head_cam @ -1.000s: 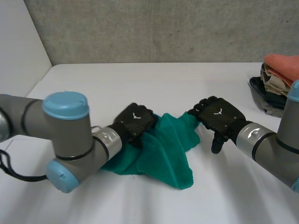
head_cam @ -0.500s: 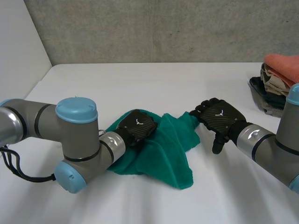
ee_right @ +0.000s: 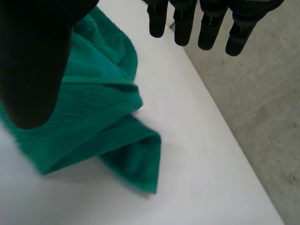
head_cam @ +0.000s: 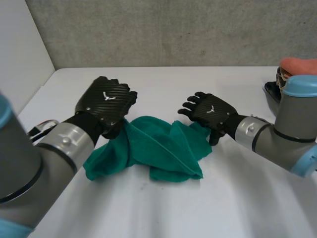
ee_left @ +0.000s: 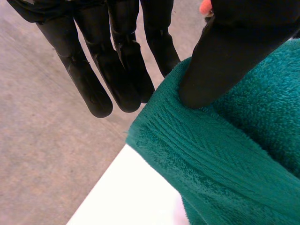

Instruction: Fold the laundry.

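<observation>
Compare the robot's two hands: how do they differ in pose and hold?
Left hand is raised, pinching a lifted towel edge under its thumb; right hand sits lower at the opposite end, fingers straight, clear of the cloth. Both are black, palms down.

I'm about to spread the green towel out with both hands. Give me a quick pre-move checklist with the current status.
1. Grip of left robot hand on green towel: ok, thumb pinches its edge against straight fingers.
2. Grip of right robot hand on towel: not ok, fingers straight, above the towel's other end.
3. Right thumb touching towel: cannot tell.
4. Towel flat: not ok, bunched and folded over itself.
5. Gap to stack of folded clothes: ok, it sits apart at the table edge on the right.
</observation>
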Controlling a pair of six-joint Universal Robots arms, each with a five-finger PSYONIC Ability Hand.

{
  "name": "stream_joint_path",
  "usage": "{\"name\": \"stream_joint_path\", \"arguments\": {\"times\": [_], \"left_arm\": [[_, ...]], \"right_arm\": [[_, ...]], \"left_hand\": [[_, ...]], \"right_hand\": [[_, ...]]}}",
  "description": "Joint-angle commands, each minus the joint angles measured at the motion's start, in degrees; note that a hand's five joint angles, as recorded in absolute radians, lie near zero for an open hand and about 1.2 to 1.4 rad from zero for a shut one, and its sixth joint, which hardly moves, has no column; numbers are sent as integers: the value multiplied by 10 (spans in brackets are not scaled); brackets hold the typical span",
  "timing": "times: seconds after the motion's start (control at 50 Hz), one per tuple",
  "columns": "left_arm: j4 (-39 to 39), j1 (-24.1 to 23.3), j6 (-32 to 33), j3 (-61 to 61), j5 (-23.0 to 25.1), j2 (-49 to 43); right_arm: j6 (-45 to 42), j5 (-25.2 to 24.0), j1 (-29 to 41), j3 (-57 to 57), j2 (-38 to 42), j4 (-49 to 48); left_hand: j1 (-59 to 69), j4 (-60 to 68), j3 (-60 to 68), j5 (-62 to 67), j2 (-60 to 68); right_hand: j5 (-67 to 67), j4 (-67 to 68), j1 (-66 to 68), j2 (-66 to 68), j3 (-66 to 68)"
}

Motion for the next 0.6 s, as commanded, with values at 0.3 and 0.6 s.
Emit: {"name": "stream_joint_path", "arguments": {"times": [0.3, 0.6], "left_arm": [[-9, 26, 0, -84, -42, 136], [20, 135, 4, -51, -38, 184]], "right_arm": [[8, -27, 63, -284, 236, 78], [47, 63, 0, -214, 15, 80]], "left_hand": [[138, 114, 118, 138, 117], [138, 114, 118, 138, 117]], "right_hand": [[279, 281, 276, 285, 283], [667, 670, 665, 673, 671]]}}
